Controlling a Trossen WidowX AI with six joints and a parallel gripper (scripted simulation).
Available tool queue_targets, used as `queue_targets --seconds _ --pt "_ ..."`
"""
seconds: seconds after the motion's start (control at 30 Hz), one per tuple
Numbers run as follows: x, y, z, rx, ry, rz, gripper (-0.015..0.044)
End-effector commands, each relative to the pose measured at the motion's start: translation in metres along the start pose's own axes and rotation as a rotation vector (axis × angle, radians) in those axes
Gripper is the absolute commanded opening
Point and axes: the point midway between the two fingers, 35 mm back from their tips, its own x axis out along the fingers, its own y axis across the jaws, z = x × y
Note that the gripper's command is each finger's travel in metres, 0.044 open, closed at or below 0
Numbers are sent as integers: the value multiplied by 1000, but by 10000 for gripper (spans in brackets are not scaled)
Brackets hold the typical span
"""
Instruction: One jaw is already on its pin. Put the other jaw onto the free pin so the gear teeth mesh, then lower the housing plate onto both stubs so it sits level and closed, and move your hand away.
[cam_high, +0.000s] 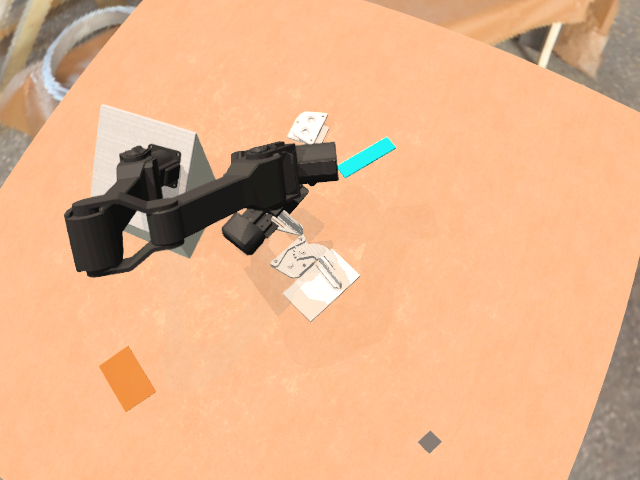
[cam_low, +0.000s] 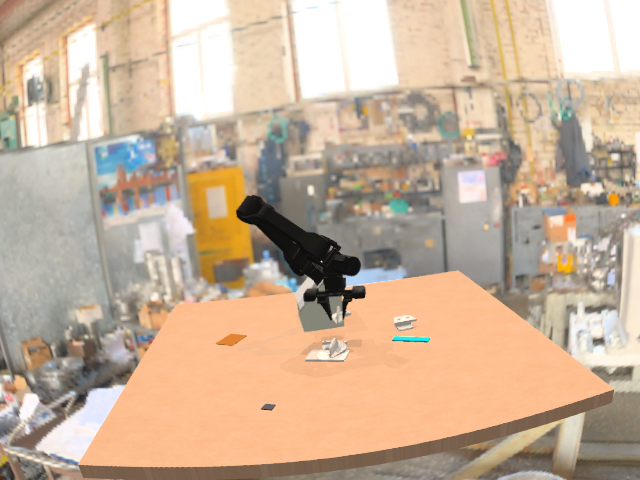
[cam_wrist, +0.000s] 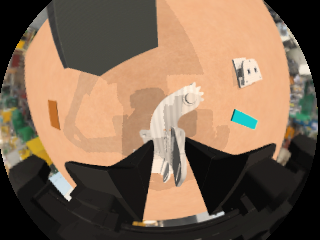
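Tool, one, pinching a white toothed jaw. Top view: the pinched jaw was beside the base assembly. Exterior view: jaw held above the counter, off the assembly; white housing plate apart, near a cyan strip. Wrist view: teeth pointed away from the tool.

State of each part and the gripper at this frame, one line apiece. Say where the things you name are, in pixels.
black gripper (cam_low: 333, 316) (cam_wrist: 168, 142): closed on the held jaw, raised
held white toothed jaw (cam_wrist: 167, 107): off its pin
white jaw on the base (cam_high: 328, 272): mounted
white housing plate (cam_high: 308, 127) (cam_low: 404, 318) (cam_wrist: 249, 71): off the stubs
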Motion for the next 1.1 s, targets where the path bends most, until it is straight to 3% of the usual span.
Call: queue_targets --seconds 0.0,1.07 --pt "0 -1 1 -9 -3 -4 134" --pt "0 39 -74 -7 -1 -7 134"
